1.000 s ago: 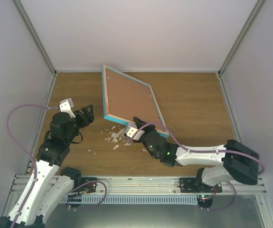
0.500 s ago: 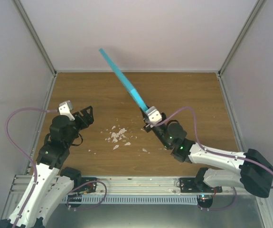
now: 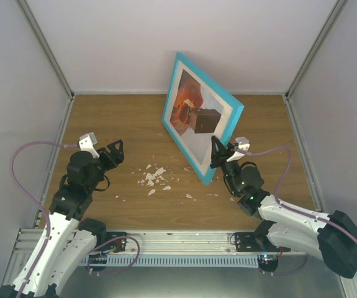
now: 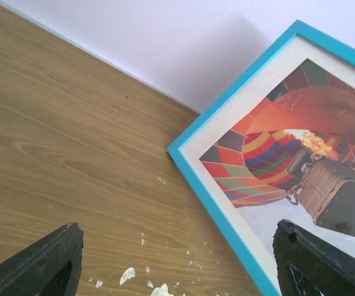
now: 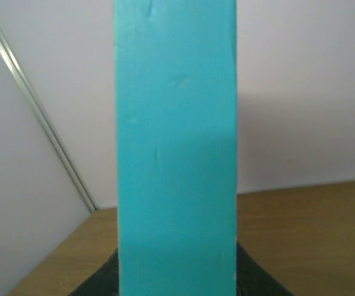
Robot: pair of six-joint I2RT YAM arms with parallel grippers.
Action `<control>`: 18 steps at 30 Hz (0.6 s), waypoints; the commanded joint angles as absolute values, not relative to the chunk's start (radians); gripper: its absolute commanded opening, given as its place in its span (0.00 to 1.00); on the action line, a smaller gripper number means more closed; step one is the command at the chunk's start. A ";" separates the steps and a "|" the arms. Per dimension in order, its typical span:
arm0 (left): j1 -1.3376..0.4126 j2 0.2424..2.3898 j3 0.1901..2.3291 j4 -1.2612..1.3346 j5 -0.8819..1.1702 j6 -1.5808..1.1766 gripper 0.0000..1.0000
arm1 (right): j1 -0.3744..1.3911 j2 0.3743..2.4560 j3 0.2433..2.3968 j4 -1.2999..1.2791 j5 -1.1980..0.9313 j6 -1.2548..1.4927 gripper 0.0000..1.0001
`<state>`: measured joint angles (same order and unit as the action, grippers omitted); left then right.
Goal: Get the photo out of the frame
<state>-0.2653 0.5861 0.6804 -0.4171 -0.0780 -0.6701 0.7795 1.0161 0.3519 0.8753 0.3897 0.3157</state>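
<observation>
The turquoise frame [image 3: 230, 127] is lifted off the table and tilted, its front facing the left arm. The photo [image 3: 190, 112], an orange-red balloon with a brown basket, sits inside it behind a pale mat. My right gripper [image 3: 218, 156] is shut on the frame's lower right edge; in the right wrist view the turquoise edge [image 5: 176, 148] fills the middle between the jaws. My left gripper [image 3: 113, 152] is open and empty at the left, apart from the frame. In the left wrist view the frame [image 4: 214, 203] and photo [image 4: 270, 166] show at the right.
Several small white flakes [image 3: 153, 177] lie on the wooden table [image 3: 103, 118] between the arms, also in the left wrist view [image 4: 128, 274]. White walls enclose the table on three sides.
My right gripper has turned the already raised frame from its back showing through edge-on, and now its front with the photo faces left. The right arm has moved right. The left arm has barely moved.
</observation>
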 commanded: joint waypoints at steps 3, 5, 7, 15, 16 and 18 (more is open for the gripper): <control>-0.260 0.601 0.647 -0.329 -0.032 -0.708 0.84 | 0.764 0.966 0.278 0.931 0.462 0.785 0.01; -0.260 0.608 0.637 -0.320 -0.018 -0.720 0.84 | 0.763 0.968 0.260 0.883 0.499 0.927 0.00; -0.261 0.612 0.629 -0.315 -0.008 -0.728 0.84 | 0.764 0.973 0.258 0.812 0.526 1.059 0.01; -0.259 0.620 0.567 -0.274 0.073 -0.773 0.84 | 0.756 1.024 0.246 0.664 0.584 1.374 0.01; -0.260 0.628 0.556 -0.265 0.087 -0.782 0.85 | 0.754 1.043 0.246 0.653 0.578 1.406 0.01; -0.259 0.647 0.533 -0.244 0.118 -0.798 0.85 | 0.753 1.073 0.245 0.619 0.558 1.493 0.01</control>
